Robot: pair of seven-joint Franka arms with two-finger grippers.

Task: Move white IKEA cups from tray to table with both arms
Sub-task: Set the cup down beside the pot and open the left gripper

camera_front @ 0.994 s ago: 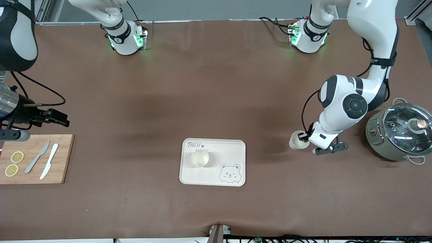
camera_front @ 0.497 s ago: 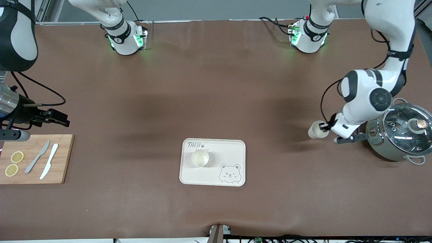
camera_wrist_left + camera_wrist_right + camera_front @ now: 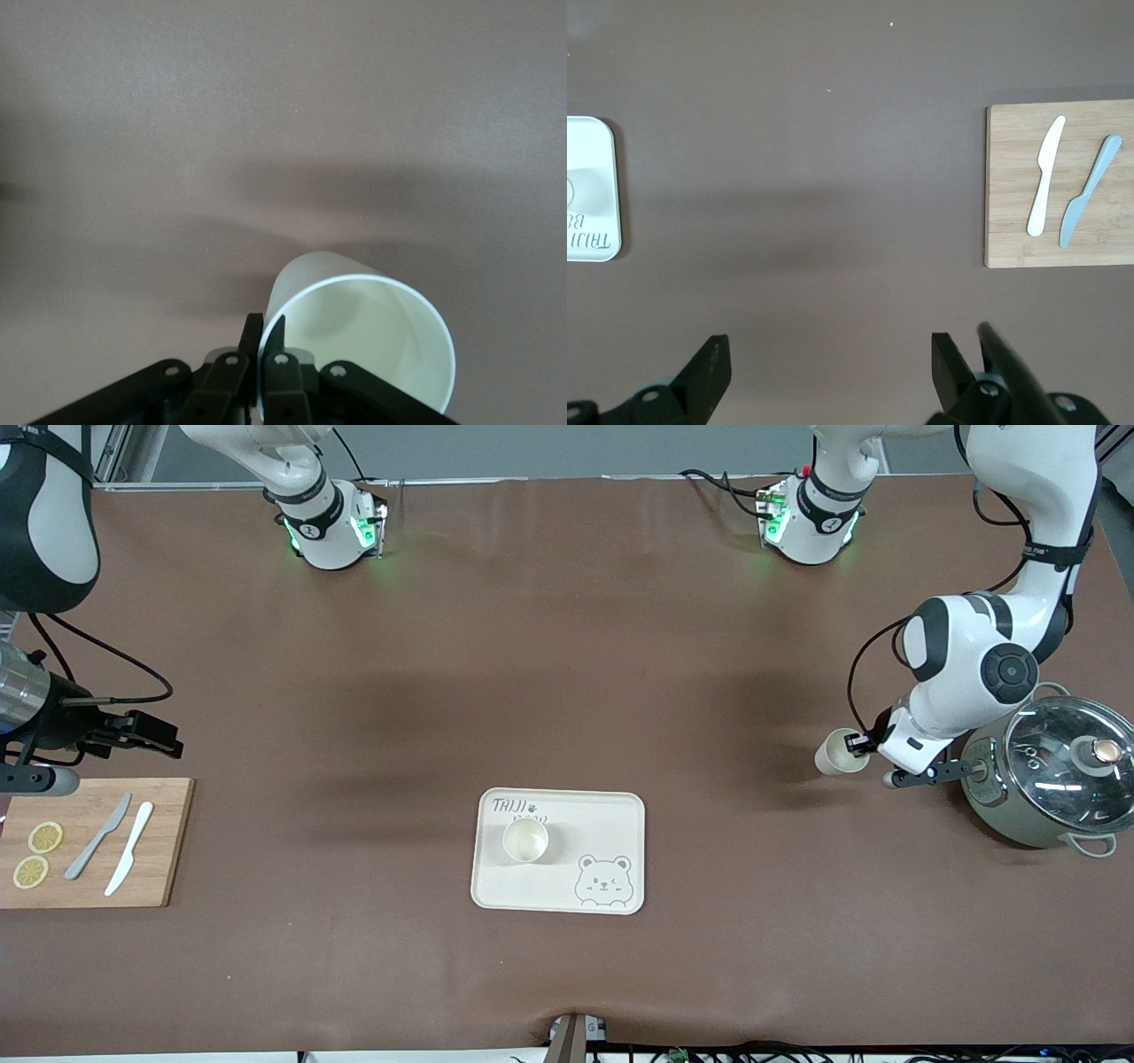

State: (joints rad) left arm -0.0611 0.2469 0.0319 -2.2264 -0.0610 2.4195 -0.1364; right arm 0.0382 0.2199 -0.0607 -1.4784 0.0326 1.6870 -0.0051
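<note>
We see the brown tabletop (image 3: pixel 567 646) carrying a grey-green pot (image 3: pixel 1045 779) with a glass lid at the left arm's end, a wooden cutting board (image 3: pixel 159 868) with two knives and lemon slices at the right arm's end, and a cream bear tray (image 3: pixel 611 815) near the middle of the edge closest to the front camera. One white cup (image 3: pixel 524 840) stands upright on the tray. The left gripper (image 3: pixel 861 742) hangs over the tabletop beside the pot, its fingers pinched on the rim wall of the second white cup (image 3: pixel 372 336), which it holds clear of the surface. The right gripper (image 3: pixel 828 372) waits above the tabletop near the cutting board, fingers spread wide and holding nothing.
</note>
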